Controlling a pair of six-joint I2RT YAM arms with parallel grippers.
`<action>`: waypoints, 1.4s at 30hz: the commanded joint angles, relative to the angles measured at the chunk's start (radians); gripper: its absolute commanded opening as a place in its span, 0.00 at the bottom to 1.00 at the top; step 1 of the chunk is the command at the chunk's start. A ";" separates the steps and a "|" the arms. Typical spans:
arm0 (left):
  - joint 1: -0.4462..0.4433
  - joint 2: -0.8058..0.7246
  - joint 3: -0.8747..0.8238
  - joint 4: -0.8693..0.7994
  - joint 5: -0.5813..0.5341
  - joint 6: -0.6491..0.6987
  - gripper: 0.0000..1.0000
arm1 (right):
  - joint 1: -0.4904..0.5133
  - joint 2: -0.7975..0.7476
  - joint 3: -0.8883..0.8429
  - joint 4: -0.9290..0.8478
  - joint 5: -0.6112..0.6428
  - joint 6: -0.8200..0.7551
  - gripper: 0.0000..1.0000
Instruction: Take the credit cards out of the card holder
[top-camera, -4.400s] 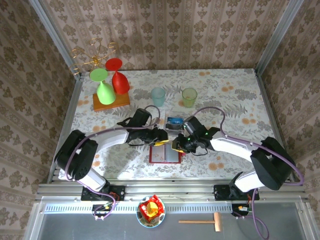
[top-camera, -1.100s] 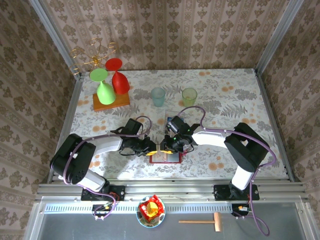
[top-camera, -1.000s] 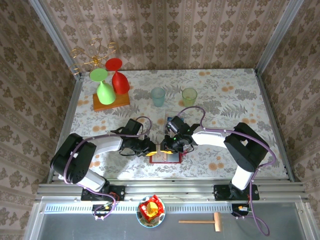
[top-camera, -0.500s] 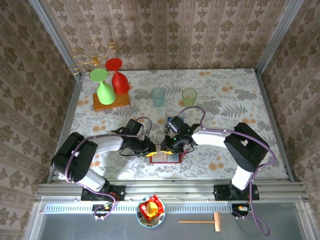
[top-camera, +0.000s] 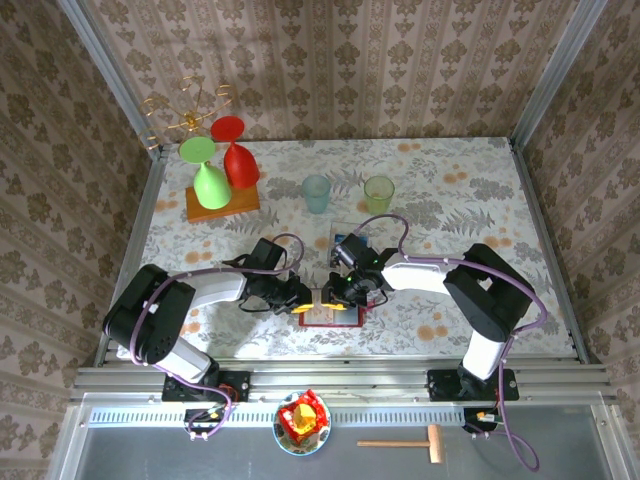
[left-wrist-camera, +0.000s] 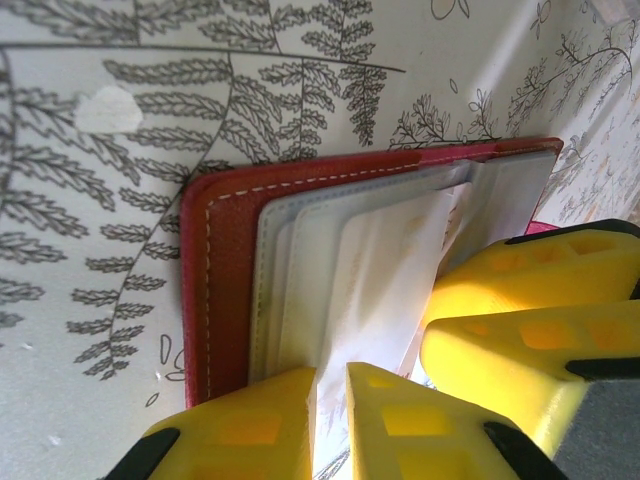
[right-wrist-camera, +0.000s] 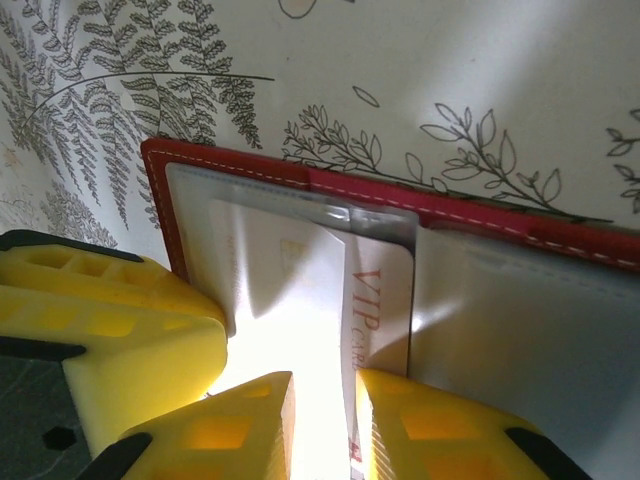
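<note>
The red card holder (top-camera: 338, 318) lies open on the table near the front. Its grey clear pockets show in the left wrist view (left-wrist-camera: 225, 270) and the right wrist view (right-wrist-camera: 480, 215). My left gripper (top-camera: 304, 303) (left-wrist-camera: 332, 400) is part open over a clear pocket leaf at the holder's left edge. My right gripper (top-camera: 329, 296) (right-wrist-camera: 323, 410) sits right beside it, its jaws nearly closed on a pale sheet. A pale pink card (right-wrist-camera: 382, 290) lettered "VIP CARD" sticks out of the pocket against its right finger. Whether the pinched sheet is that card or the leaf is unclear.
A pale and blue flat square thing (top-camera: 337, 237) lies partly under the right arm. Behind it stand a teal cup (top-camera: 316, 193) and a green cup (top-camera: 378, 193). Red and green goblets on a wooden block (top-camera: 221, 203) stand back left.
Since 4.4 s ago both grippers have come forward and met at the holder's left edge. Over the last second almost nothing has moved.
</note>
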 joint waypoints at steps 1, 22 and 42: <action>0.010 -0.002 -0.016 -0.041 -0.026 0.022 0.17 | 0.005 -0.002 0.008 -0.080 0.055 -0.021 0.24; 0.014 -0.049 0.044 -0.075 -0.026 0.023 0.17 | 0.004 -0.074 0.008 -0.060 0.055 -0.014 0.24; -0.012 0.035 0.034 -0.003 -0.010 0.006 0.10 | -0.015 -0.056 -0.056 -0.011 0.049 0.001 0.24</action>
